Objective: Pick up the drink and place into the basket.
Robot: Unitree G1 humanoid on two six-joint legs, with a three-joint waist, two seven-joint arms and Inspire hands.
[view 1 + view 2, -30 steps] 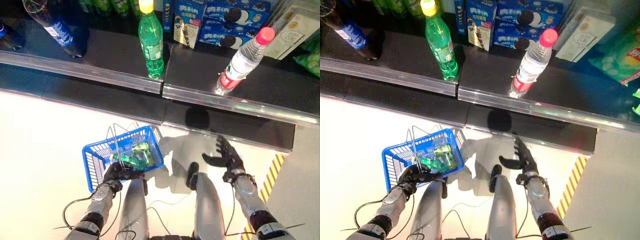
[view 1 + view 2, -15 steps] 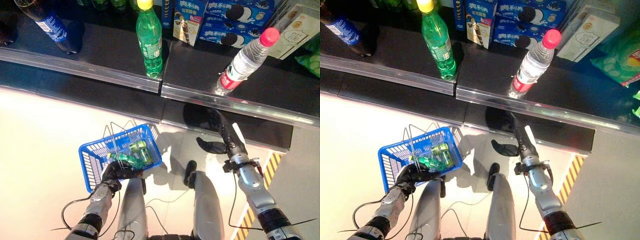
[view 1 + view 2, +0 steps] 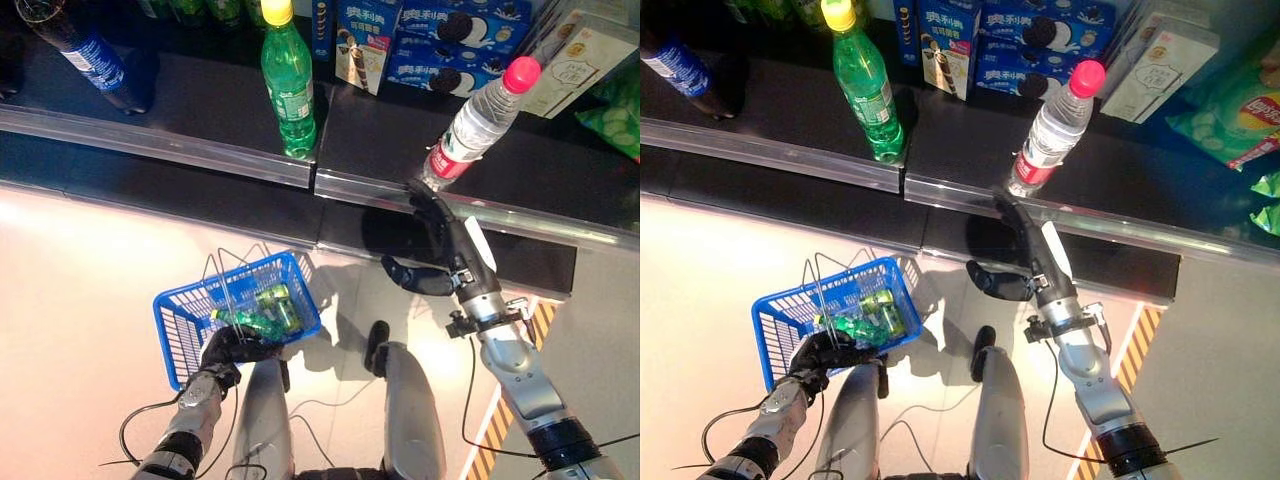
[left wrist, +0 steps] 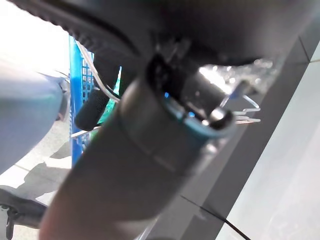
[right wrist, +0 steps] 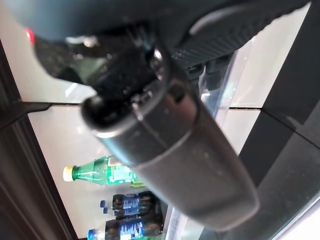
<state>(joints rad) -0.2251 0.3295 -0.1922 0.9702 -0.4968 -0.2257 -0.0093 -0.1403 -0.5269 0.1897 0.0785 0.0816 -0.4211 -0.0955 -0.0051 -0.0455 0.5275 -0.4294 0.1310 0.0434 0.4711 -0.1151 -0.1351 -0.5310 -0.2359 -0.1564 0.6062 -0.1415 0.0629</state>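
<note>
Clear water bottle (image 3: 476,118) on shelf just above right robot hand (image 3: 447,250), fingers spread, not touching.

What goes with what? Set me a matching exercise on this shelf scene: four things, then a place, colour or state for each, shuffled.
1. water bottle
2. basket
3. cola bottle
4. right hand

a. blue, gripped by the left hand, green drinks inside
b. far left of the shelf
c. pink cap, standing at the shelf's front edge
d. open, fingers straight, at the shelf's front edge

Pairs: 1-c, 2-a, 3-b, 4-d
</note>
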